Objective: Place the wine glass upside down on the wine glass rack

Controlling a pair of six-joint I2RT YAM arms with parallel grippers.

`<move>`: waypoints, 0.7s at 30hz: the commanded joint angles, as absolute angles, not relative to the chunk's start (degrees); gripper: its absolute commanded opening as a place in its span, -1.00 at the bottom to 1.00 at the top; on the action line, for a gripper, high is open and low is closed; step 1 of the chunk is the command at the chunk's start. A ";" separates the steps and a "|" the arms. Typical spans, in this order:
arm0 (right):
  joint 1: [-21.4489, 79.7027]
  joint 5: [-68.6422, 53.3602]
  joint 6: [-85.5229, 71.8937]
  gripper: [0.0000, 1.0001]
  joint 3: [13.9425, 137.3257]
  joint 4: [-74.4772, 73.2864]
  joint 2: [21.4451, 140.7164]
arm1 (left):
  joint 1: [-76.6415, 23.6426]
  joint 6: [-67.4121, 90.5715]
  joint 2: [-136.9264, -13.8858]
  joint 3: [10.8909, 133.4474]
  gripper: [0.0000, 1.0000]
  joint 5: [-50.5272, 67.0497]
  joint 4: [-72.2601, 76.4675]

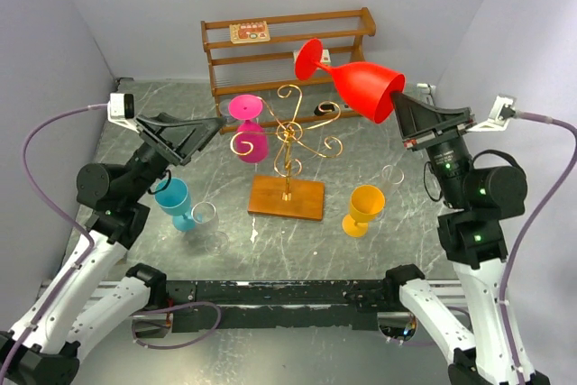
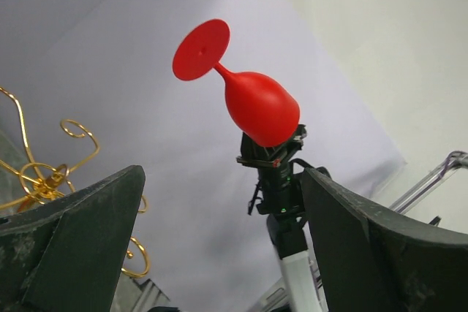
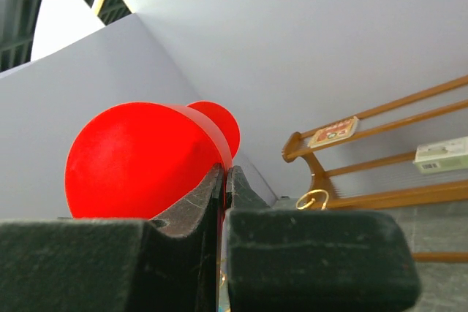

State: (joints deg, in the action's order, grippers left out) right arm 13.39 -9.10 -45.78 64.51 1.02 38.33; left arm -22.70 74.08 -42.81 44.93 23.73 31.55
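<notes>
A red wine glass (image 1: 361, 86) is held high over the table, tilted, its foot pointing up and left toward the back wall. My right gripper (image 1: 398, 107) is shut on the glass's rim; in the right wrist view the fingers (image 3: 197, 210) pinch the thin red wall of the bowl (image 3: 139, 162). The gold wire wine glass rack (image 1: 288, 146) stands mid-table on a wooden base, below and left of the red glass. My left gripper (image 1: 206, 132) is open with nothing between its jaws, beside the rack's left arms; its camera looks up at the red glass (image 2: 259, 107) and gold scrolls (image 2: 44, 180).
A pink glass (image 1: 248, 132) hangs upside down on the rack's left side. A blue glass (image 1: 173, 200) and a clear glass (image 1: 207, 223) stand at the left, a yellow glass (image 1: 364, 209) and another clear glass (image 1: 392, 173) at the right. A brown wooden shelf (image 1: 288, 51) lines the back wall.
</notes>
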 commanded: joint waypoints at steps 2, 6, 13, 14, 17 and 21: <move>13.07 -9.64 -49.54 -1.00 63.75 12.65 40.69 | -27.68 77.37 -43.95 44.90 0.99 15.30 33.76; 13.04 -8.09 -49.36 -1.00 65.17 13.62 42.06 | -30.09 80.20 -46.18 42.55 0.96 14.13 38.81; 13.09 -10.76 -48.38 -1.00 68.38 13.48 45.73 | -33.10 80.96 -48.01 41.99 0.96 10.95 41.75; 13.07 -10.74 -47.74 -1.00 69.08 13.33 46.50 | -33.47 80.62 -48.28 42.43 0.96 10.79 41.62; 14.16 -9.18 -44.81 -1.00 72.16 10.59 48.67 | -33.83 80.12 -48.93 43.88 0.97 10.53 40.96; 14.91 -11.15 -43.89 -1.00 72.56 11.69 50.24 | -33.93 79.89 -50.45 46.40 0.99 10.73 40.60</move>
